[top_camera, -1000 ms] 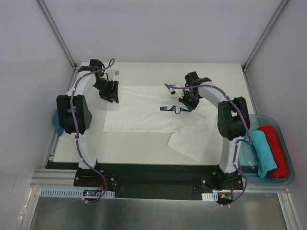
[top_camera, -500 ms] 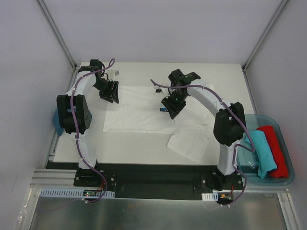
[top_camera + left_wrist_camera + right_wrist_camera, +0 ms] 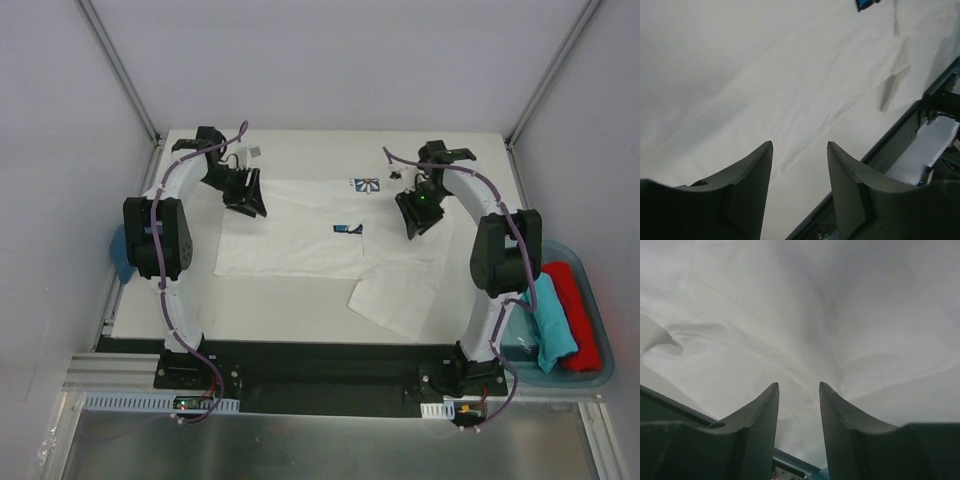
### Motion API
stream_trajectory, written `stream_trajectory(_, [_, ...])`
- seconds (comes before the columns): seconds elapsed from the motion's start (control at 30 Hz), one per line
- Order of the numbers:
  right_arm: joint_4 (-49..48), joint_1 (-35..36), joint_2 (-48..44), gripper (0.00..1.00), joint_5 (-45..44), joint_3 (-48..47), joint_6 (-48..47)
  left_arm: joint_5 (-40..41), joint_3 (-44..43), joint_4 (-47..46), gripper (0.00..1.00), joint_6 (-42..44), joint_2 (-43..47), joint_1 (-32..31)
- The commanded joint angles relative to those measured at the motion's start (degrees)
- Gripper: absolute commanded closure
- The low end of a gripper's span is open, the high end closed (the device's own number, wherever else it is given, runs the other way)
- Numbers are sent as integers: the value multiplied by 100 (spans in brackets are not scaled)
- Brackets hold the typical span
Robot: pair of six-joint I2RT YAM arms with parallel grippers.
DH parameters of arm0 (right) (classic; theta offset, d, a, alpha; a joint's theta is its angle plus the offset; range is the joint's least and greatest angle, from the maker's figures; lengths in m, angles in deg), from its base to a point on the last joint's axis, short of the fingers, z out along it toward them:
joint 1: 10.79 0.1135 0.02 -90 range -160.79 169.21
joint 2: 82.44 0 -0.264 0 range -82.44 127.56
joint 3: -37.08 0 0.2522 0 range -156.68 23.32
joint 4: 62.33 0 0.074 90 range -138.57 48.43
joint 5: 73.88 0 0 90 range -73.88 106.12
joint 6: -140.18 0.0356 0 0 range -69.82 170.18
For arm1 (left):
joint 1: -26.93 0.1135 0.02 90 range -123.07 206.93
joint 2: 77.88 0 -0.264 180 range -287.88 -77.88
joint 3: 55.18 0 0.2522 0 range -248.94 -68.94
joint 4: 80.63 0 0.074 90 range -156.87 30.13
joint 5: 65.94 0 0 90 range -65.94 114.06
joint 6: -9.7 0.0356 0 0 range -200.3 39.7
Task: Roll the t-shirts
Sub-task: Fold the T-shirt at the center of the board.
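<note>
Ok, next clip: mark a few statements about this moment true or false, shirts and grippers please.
1. The white t-shirt lies spread out on the table. True.
2. The right gripper is shut on the white shirt. False: it is open, with nothing between its fingers.
3. The teal t-shirt and the red t-shirt lie side by side in the bin. True.
4. The left gripper holds a fold of cloth. False: it is open and empty over the white shirt.
</note>
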Motion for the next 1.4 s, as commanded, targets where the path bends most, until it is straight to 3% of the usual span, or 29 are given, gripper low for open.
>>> stream_trajectory(0.0, [240,-750,-993,59,54,408,530,-1448,-362,101,50,-729,185,-580])
stream_trajectory(0.13, [592,-1313,-1012,60,352,540,742,-1502,-1049,-232,45,-1687,-290,-1108])
stream_trajectory(0.3, [592,-2024,-1170,64,896,1242,979,-1194,-1349,-671,44,-2232,-668,-1908])
stream_trajectory(0.37, [610,-2201,-1127,64,1387,1453,997,-1220,-1332,-839,44,-2479,-774,-2216])
stream_trajectory(0.6, [330,-2439,-846,62,1794,1534,926,-1159,-1753,-1647,37,-3490,-1696,-2691])
stream_trajectory(0.83, [109,-2448,-423,62,1830,1472,1005,-904,-1789,-1885,53,-3693,-2163,-3034])
stream_trajectory(1.37, [-251,-2404,464,62,2427,1200,1199,-992,-1332,-2070,53,-3825,-2268,-3236])
